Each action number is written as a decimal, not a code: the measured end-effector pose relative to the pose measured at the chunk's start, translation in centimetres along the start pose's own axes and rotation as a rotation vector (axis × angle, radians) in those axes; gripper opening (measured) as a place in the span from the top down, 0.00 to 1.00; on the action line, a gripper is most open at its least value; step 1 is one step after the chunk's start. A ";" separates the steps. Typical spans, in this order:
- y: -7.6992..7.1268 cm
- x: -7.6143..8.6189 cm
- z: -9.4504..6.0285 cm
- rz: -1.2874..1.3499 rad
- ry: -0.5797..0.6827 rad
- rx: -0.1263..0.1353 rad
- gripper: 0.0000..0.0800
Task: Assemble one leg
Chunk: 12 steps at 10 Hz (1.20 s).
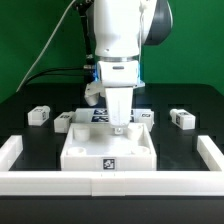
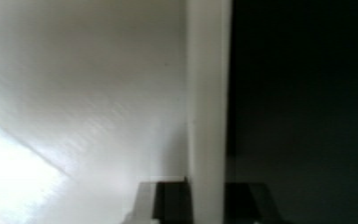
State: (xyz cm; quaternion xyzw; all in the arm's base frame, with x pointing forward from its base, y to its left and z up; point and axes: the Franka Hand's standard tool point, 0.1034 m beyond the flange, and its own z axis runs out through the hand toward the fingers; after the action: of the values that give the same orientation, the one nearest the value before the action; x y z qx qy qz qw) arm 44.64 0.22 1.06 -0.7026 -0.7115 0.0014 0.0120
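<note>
My gripper (image 1: 118, 100) is shut on the far wall of the white tray-like piece. My fingertips are down at the far middle part of the large white square tray-like piece (image 1: 108, 152). In the wrist view the wall (image 2: 208, 100) runs as a pale strip between my two dark fingers (image 2: 165, 203), with my gripper (image 2: 208, 205) closed on it. The tray-like piece's white surface (image 2: 87, 100) fills one side and the black table the other.
Loose legs lie on the black table: two on the exterior view's left (image 1: 40, 116) (image 1: 63, 121) and two on its right (image 1: 182, 118) (image 1: 147, 117). The marker board (image 1: 100, 116) lies behind the tray-like piece. White rails (image 1: 110, 183) edge the workspace at front and sides.
</note>
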 end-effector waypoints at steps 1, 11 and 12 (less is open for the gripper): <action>0.5 1.0 0.1 0.014 0.005 -0.006 0.92; 4.3 8.5 0.2 0.024 0.042 -0.035 0.92; 4.3 8.4 0.2 0.024 0.042 -0.034 0.92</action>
State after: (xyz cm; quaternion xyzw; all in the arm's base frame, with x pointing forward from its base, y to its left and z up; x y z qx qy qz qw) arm 48.86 8.72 0.91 -0.7111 -0.7024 -0.0254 0.0148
